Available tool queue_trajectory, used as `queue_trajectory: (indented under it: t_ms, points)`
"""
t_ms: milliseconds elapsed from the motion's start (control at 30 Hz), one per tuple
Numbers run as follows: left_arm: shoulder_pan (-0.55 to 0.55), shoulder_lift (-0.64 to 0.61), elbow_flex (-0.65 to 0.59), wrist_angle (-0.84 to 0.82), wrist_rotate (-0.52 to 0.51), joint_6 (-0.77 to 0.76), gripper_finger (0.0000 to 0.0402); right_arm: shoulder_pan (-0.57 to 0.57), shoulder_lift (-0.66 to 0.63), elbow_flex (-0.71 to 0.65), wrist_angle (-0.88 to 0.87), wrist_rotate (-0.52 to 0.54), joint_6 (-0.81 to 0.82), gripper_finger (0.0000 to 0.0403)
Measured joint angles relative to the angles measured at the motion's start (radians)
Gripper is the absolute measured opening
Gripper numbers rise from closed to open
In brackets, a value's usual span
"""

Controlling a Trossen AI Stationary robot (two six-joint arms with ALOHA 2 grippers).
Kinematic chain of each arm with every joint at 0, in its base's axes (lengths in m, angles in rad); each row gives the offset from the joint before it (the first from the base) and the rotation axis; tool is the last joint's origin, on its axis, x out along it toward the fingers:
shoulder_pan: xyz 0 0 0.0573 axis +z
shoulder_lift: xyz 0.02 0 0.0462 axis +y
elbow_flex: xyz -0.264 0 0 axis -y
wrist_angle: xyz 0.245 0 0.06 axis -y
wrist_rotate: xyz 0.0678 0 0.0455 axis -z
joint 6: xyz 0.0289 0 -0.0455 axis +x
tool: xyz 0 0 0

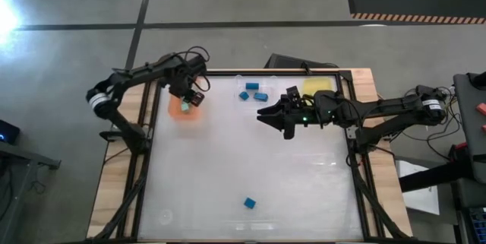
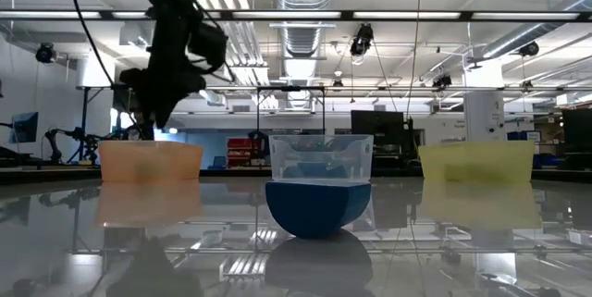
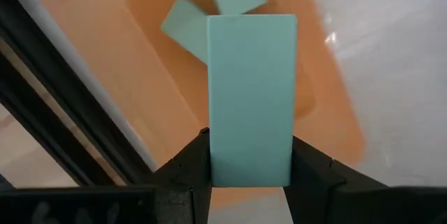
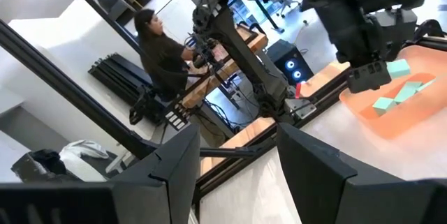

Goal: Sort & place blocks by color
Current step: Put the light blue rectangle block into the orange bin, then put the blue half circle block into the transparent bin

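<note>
Table (image 1: 250, 168) glossy, pale, with 3 trays in a row along the far edge. Orange tray (image 1: 184, 109) sat directly under the left gripper (image 3: 249, 182); clear tray (image 1: 254, 90) and yellow tray (image 1: 320, 85) lay off toward the right arm's side.

Left gripper hovered over the orange tray, jaws pinching 1 pale teal block (image 3: 250, 98) by its 2 long sides. The block was a flat slab, long axis running straight out from between the jaws, its free end aimed down toward the tray floor. 2 more teal blocks (image 3: 209, 11) lay in the tray just beyond that free end, overlapping one another.

Right gripper (image 4: 234, 175) hung near the table's middle, jaws spread with nothing between them, pointed across at the left arm. Waiting, by the look of it.

Judgement: step in hand was the drop into the orange tray. Done well, the left arm would lower until the block's free end was just above the tray floor, keep it inside the rim, then part the jaws cleanly so the slab tips flat, not onto the rim or out.

Smaller items: 3 blue blocks (image 1: 253, 90) in the clear tray; 1 blue block (image 1: 249, 203) alone near the front edge, well apart from both jaws. A person (image 4: 162, 53) stood beyond the table.
</note>
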Motion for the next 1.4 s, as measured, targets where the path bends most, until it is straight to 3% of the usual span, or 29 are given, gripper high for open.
queue_trajectory:
  t_ms: [567,1067,1400]
  points:
    - [0.135,0.059,0.000,0.012,-0.034,0.088,0.0135,0.000,0.000,0.000,0.000,0.000,0.001,0.0180]
    - [0.135,0.059,-0.001,0.037,-0.036,0.080,0.0141,0.000,0.000,0.000,0.001,0.000,0.001,0.0180]
    - [0.104,-0.025,0.016,0.038,0.032,0.080,0.0141,0.002,0.000,0.000,-0.074,-0.003,0.158,0.0180]
